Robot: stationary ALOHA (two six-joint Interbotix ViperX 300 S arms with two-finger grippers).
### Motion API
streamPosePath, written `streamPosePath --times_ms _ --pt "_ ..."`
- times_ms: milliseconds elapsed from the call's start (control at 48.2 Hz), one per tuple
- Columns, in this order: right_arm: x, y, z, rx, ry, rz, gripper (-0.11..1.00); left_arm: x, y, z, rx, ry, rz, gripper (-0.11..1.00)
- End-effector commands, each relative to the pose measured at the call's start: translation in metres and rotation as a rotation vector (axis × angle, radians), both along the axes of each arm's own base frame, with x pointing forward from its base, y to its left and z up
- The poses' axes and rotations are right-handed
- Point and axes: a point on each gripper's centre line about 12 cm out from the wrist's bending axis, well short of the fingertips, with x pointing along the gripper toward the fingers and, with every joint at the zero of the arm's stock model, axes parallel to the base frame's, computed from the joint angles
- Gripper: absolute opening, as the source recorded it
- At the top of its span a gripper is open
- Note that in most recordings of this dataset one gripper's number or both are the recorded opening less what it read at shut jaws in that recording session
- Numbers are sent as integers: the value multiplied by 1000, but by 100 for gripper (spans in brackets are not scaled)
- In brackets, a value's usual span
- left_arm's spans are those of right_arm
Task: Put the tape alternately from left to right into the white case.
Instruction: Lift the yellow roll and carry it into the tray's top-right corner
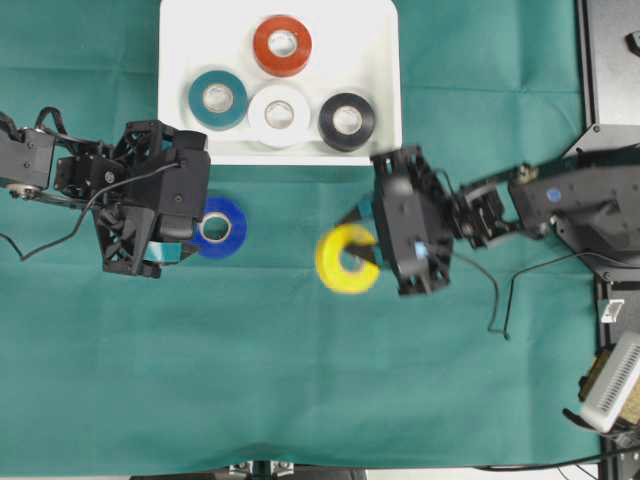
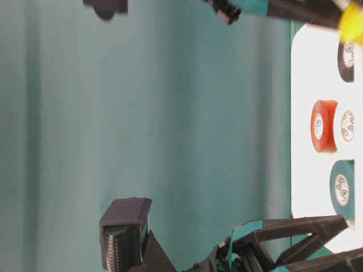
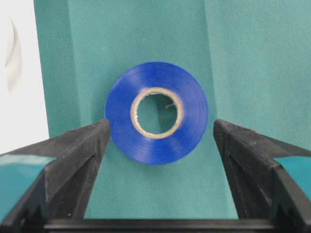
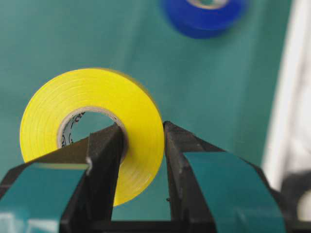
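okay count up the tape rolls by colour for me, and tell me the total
Red roll: 1
Teal roll: 1
White roll: 1
Black roll: 1
Blue roll: 1
Yellow roll: 1
Total: 6

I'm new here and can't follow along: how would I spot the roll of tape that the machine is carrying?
Find the white case at the top, then look just below its right corner. There the right gripper pinches the yellow roll, the only one lifted off the green cloth.

Green cloth covers the tabletop (image 1: 300, 380); the white case (image 1: 180, 40) sits at its far edge; the blue roll (image 1: 222, 226) lies flat just below.
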Motion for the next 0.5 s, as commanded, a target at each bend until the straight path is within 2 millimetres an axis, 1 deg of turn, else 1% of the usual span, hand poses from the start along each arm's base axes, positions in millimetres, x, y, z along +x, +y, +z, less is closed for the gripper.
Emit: streamPosePath --times_ms 0,228,477 --pt "7 -17 12 2 -37 -53 24 5 -1 12 -5 -41 -1 42" --pt "11 -63 10 -19 -29 -175 24 5 -2 11 -5 -40 -2 42" --pt "16 -98 6 -73 -13 -227 24 5 -2 11 -5 -40 -2 42"
